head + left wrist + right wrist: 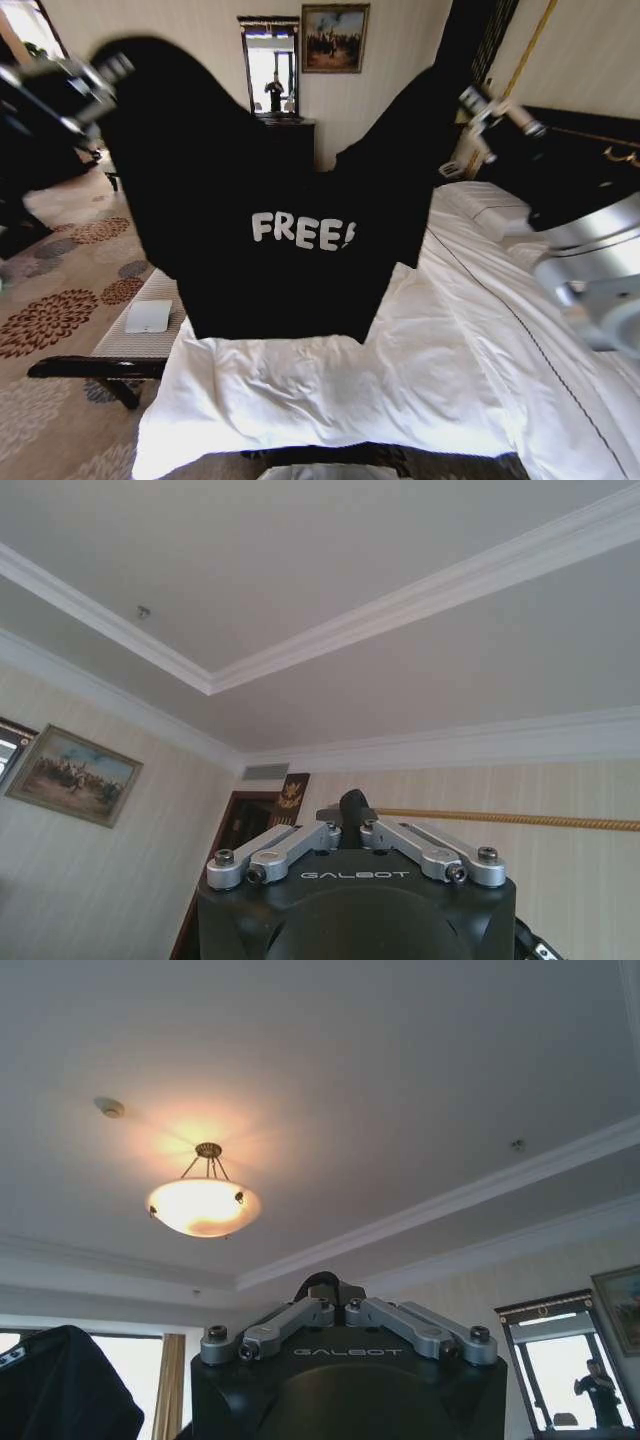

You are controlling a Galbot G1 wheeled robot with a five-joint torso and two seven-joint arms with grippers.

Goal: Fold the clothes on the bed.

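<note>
The clothes, one black T-shirt (270,200) with pale "FREE!" lettering, hang spread in the air above the foot of the bed (420,380). My left gripper (110,68) holds one upper corner at the top left. My right gripper (472,100) holds the other upper corner at the top right. The shirt's hem dangles just over the white duvet. In the left wrist view my left gripper (350,818) is shut, with a nub of black fabric (351,802) pinched between its fingers. My right gripper (328,1298) is likewise shut on a fold of black fabric (322,1282).
A grey-striped bench (135,335) with a small white object (148,317) stands at the bed's left side, over patterned carpet. The dark headboard (590,165) and pillows are at the right. A mirror cabinet (272,75) stands against the far wall.
</note>
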